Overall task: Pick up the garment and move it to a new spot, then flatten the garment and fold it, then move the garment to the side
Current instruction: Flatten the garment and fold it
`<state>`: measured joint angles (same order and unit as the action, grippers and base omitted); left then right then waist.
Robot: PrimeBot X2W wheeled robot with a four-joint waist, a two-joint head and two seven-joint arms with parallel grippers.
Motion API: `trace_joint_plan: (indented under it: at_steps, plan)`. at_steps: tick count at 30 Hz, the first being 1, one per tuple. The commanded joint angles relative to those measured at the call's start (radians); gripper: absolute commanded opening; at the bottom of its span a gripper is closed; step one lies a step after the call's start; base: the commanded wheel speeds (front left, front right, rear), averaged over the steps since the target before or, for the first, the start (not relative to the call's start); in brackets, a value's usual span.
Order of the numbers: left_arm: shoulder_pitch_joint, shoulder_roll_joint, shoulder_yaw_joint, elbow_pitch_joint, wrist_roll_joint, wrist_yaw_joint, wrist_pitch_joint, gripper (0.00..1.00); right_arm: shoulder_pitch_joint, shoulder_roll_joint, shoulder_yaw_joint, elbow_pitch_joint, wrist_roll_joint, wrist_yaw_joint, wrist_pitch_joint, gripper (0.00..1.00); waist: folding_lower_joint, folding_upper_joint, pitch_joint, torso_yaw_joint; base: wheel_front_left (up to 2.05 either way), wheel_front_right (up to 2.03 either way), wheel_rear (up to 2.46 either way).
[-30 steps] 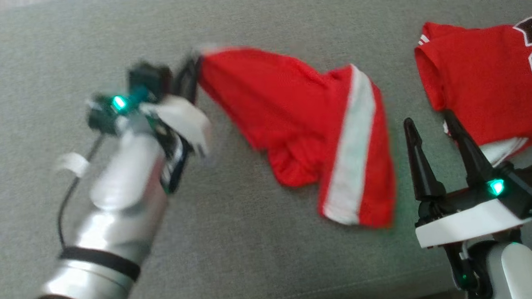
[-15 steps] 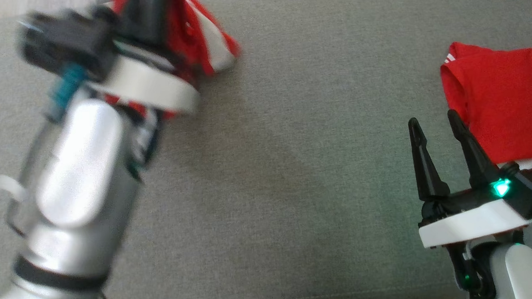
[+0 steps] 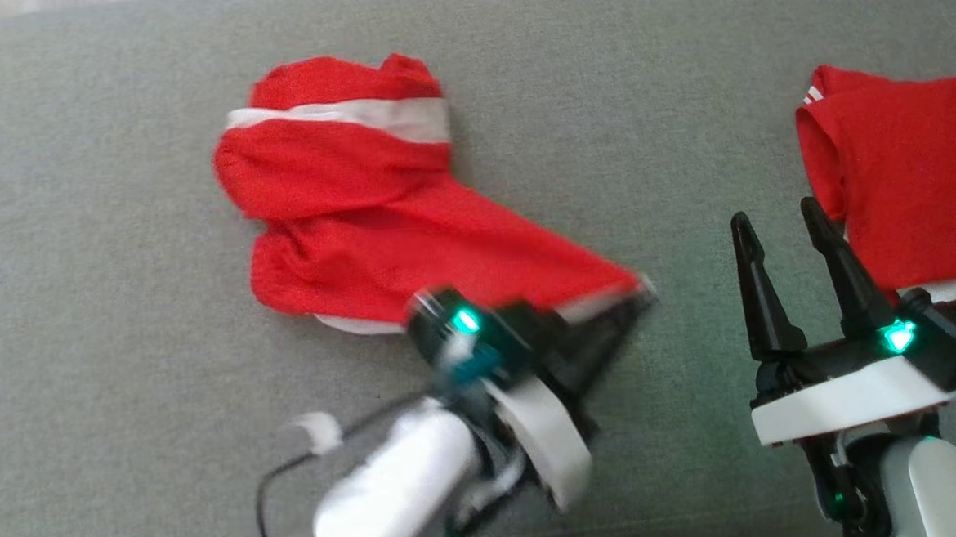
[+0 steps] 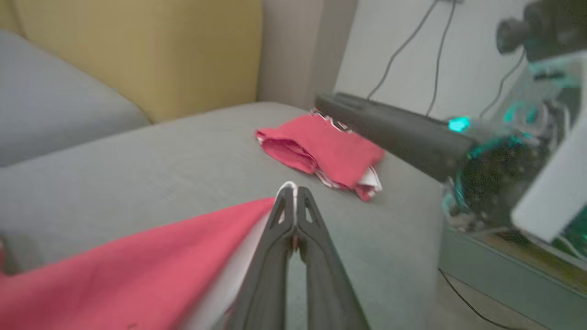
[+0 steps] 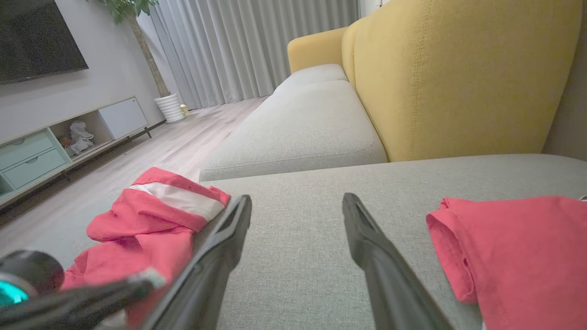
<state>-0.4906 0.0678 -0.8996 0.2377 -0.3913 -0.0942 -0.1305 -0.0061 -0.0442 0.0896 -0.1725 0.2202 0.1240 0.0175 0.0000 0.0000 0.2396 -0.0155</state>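
The garment (image 3: 377, 225), red shorts with a white stripe, lies rumpled on the grey sofa cushion (image 3: 121, 320), one corner stretched toward the front. My left gripper (image 3: 637, 298) is shut on that white-edged corner. In the left wrist view the closed left gripper (image 4: 293, 191) pinches the white hem, and the red garment (image 4: 137, 275) trails down to the left. My right gripper (image 3: 779, 228) stands open to the right, holding nothing. Its right wrist view has the open right gripper (image 5: 296, 206) over bare cushion, the garment (image 5: 151, 229) lying to the left.
A second red shirt (image 3: 899, 181) lies at the right edge of the cushion, close to my right fingers (image 3: 834, 266); it shows as the red shirt (image 5: 518, 247) and the folded shirt (image 4: 321, 146). A yellow sofa back (image 5: 458, 78) rises behind. Floor and a TV cabinet (image 5: 36, 156) lie beyond.
My left arm swung the garment up to the far left, then down toward the front centre, leaving it spread across the cushion. The right gripper stayed put. The camera shifted slightly.
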Motion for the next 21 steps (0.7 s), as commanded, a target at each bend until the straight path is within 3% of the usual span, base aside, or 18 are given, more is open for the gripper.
trace_joint_plan:
  at_steps: [1, 6, 7, 8, 11, 16, 19, 21]
  plan:
    - [-0.010, -0.008, 0.006, -0.023, -0.016, -0.008, 0.007, 0.00, -0.013, -0.006, 0.024, -0.040, 0.010, 0.007, -0.001, 1.00, 0.0000, 0.0000, 0.005, -0.006, 0.00, 0.00, 0.00]
    - [-0.019, -0.016, -0.147, 0.111, -0.106, -0.032, 0.032, 0.00, -0.023, -0.006, 0.022, -0.037, 0.016, 0.007, -0.005, 1.00, 0.0000, 0.0000, 0.030, -0.034, 0.00, 0.00, 0.00]
    - [-0.021, -0.017, -0.157, 0.133, -0.132, -0.033, 0.026, 0.20, -0.025, -0.006, 0.021, -0.033, 0.016, 0.007, -0.007, 1.00, 0.0000, 0.0000, 0.031, -0.039, 0.00, 0.00, 0.00]
    - [-0.029, -0.017, -0.170, 0.155, -0.148, -0.034, 0.021, 1.00, -0.027, -0.006, 0.022, -0.029, 0.019, 0.007, -0.009, 1.00, 0.0000, 0.0000, 0.033, -0.046, 0.00, 0.00, 0.00]
    - [-0.049, -0.017, -0.193, 0.183, -0.198, -0.035, -0.023, 1.00, -0.027, -0.006, 0.017, -0.018, 0.022, 0.007, -0.019, 1.00, 0.0000, 0.0000, 0.030, -0.055, 0.00, 0.00, 0.00]
    - [-0.089, -0.009, -0.185, 0.171, -0.179, -0.030, -0.098, 1.00, -0.023, -0.006, -0.001, -0.003, 0.006, 0.007, -0.030, 1.00, 0.0000, 0.0000, 0.010, -0.044, 0.00, 0.00, 0.00]
    - [-0.089, 0.025, -0.129, 0.110, -0.160, 0.010, -0.121, 1.00, -0.025, -0.006, -0.005, -0.001, -0.014, 0.007, -0.031, 1.00, 0.0000, 0.0000, -0.007, -0.031, 0.00, 0.00, 0.00]
    - [-0.081, 0.058, -0.073, 0.057, -0.140, 0.062, -0.128, 1.00, -0.027, -0.006, -0.009, -0.002, -0.029, 0.007, -0.030, 1.00, 0.0000, 0.0000, -0.018, -0.022, 0.00, 0.00, 0.00]
